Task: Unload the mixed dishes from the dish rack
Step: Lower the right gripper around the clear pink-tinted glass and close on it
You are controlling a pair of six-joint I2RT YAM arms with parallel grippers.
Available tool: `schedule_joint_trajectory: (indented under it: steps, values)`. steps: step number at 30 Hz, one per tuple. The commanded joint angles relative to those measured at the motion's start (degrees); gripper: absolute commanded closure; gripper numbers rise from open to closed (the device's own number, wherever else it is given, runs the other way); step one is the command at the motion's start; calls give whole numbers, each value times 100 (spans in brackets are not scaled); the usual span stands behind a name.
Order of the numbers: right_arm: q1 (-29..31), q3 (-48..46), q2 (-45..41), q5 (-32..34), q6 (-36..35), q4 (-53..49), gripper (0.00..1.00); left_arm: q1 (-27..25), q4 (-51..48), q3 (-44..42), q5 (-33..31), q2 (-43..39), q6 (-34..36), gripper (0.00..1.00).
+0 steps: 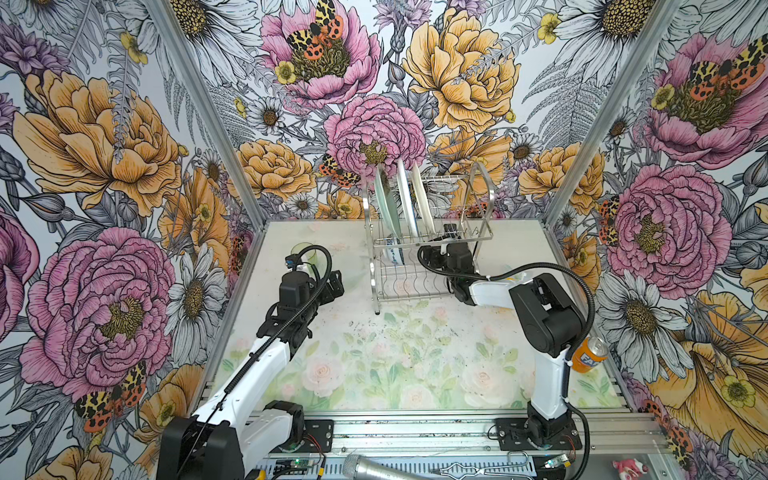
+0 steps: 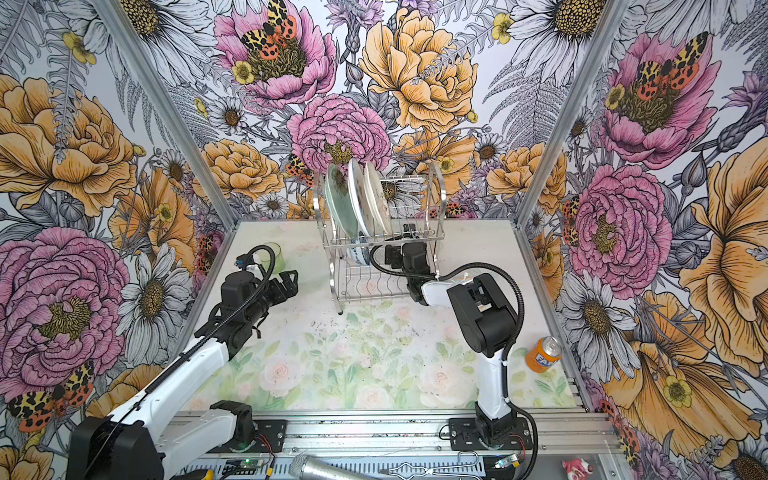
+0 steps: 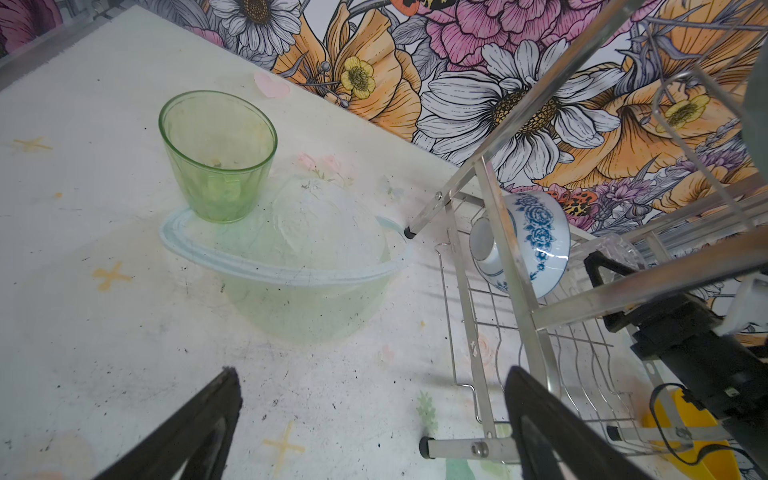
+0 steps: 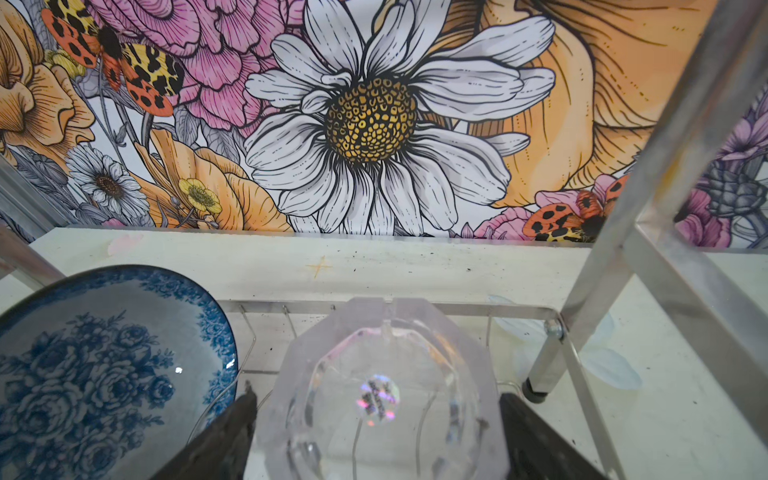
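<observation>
At the back of the table (image 1: 415, 357) the dish rack (image 1: 409, 286) is standing with three plates on edge in its upper shelf: a green plate (image 1: 386, 203) at the left end, a white plate (image 1: 406, 199) next to it, and a cream plate (image 1: 422, 199) just beside that. On the lower shelf a blue-and-white bowl (image 4: 104, 374) is leaning on its side at the left end, and a clear tumbler (image 4: 382, 395) is lying on its side just beside it. The right gripper (image 4: 376, 399) is reaching into that lower shelf from the front, its fingers (image 4: 232, 432) standing wide, one on each side of the clear tumbler and very close to its walls; whether they are pressing on it I cannot tell. Left of the rack, the left gripper (image 1: 334, 284) is hovering over bare table with its jaws spread wide and holding nothing. A green tumbler (image 3: 218, 162) is standing upright on the table near the back left corner, apart from the rack and a little beyond the left gripper. A yellow bowl (image 3: 698, 419) is showing in the left wrist view low behind the rack's wires and the right arm; whether it is sitting in the rack or on the table I cannot tell. Near the table's right edge a soda can (image 1: 590, 353) is standing, well apart from the rack.
</observation>
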Motion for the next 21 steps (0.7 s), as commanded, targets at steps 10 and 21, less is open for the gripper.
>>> schedule_joint_trajectory:
  steps: [10, 21]
  values:
    - [-48, 568, 298, -5, 84, -262, 8, 99, 179, -73, 292, -79, -128, 1]
    - [-56, 649, 354, -30, 81, -299, 25, 116, 180, -81, 315, -53, -156, 1]
